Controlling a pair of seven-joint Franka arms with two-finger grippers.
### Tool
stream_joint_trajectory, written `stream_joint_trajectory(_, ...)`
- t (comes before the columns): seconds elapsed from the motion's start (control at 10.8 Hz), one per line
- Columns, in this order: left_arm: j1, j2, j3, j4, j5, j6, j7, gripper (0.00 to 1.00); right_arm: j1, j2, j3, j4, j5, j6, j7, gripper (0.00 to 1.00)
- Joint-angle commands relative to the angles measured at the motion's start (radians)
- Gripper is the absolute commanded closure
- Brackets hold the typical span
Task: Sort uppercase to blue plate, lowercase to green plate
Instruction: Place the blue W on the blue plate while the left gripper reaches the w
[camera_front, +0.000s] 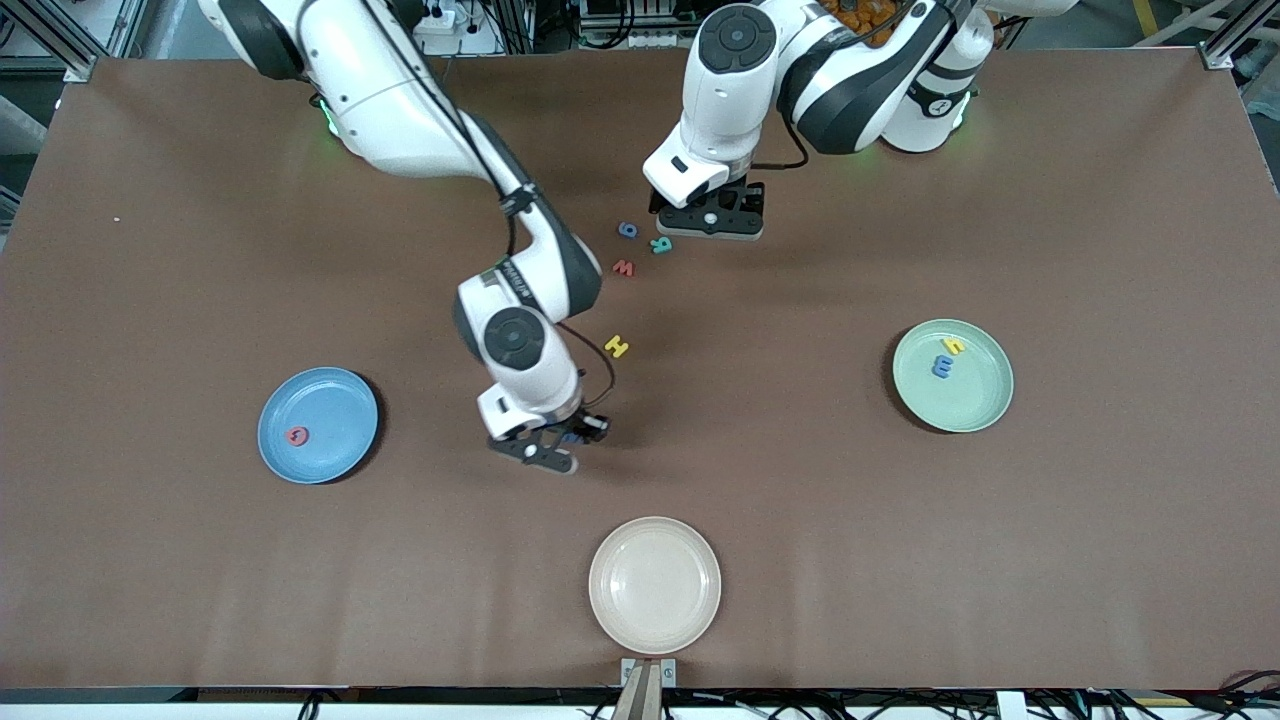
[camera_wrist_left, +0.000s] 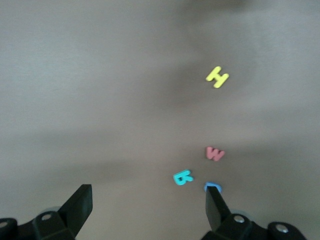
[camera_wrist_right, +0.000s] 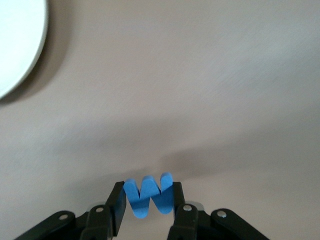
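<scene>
Right gripper (camera_wrist_right: 148, 207) fingers pinch the blue W (camera_wrist_right: 148, 195) over the bench; next, carry it to the blue plate (camera_front: 318, 425). Left gripper (camera_wrist_left: 149, 205), fingers wide, hovers over the g (camera_front: 627, 230).

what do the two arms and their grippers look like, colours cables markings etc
Both arms have glossy white shells with dark grey-black joint sections and round grey caps at the joints. A thin black cable runs along each forearm, and green light glows near each base. The left gripper and right gripper are black, with flat, angular black fingers fixed by silver screws. The right forearm carries small lettering too small to read.
</scene>
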Motion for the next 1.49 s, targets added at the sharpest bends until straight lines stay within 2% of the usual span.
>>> stream_joint_trajectory(0.0, -0.026, 0.055, -0.019, -0.006, 0.076, 0.079, -0.044, 0.00, -0.099, -0.095, 0.013, -0.021, -0.011, -0.137, -0.164, 1.00)
stream_joint_trajectory(0.28, -0.062, 0.144, -0.024, 0.028, 0.124, 0.153, -0.049, 0.00, -0.231, -0.155, 0.002, -0.028, -0.026, -0.251, -0.400, 1.00)
stream_joint_trajectory(0.46, -0.098, 0.215, -0.019, 0.078, 0.147, 0.155, -0.050, 0.00, -0.288, -0.204, -0.001, -0.085, -0.030, -0.256, -0.481, 1.00)
stream_joint_trajectory(0.65, -0.147, 0.282, 0.011, 0.126, 0.177, 0.155, -0.093, 0.00, -0.314, -0.242, 0.001, -0.152, -0.125, -0.245, -0.540, 1.00)
stream_joint_trajectory(0.93, -0.276, 0.394, 0.114, 0.216, 0.197, 0.153, -0.156, 0.00, -0.395, -0.308, 0.001, -0.319, -0.144, -0.108, -0.717, 1.00)
stream_joint_trajectory(1.11, -0.342, 0.430, 0.188, 0.244, 0.196, 0.153, -0.155, 0.00, -0.433, -0.328, 0.001, -0.405, -0.144, -0.028, -0.794, 1.00)
stream_joint_trajectory(1.3, -0.350, 0.468, 0.206, 0.258, 0.197, 0.152, -0.151, 0.00, -0.470, -0.328, 0.002, -0.422, -0.142, -0.001, -0.857, 0.99)
stream_joint_trajectory(1.39, -0.364, 0.486, 0.216, 0.273, 0.197, 0.152, -0.151, 0.00, -0.469, -0.327, 0.002, -0.422, -0.142, -0.003, -0.858, 0.53)
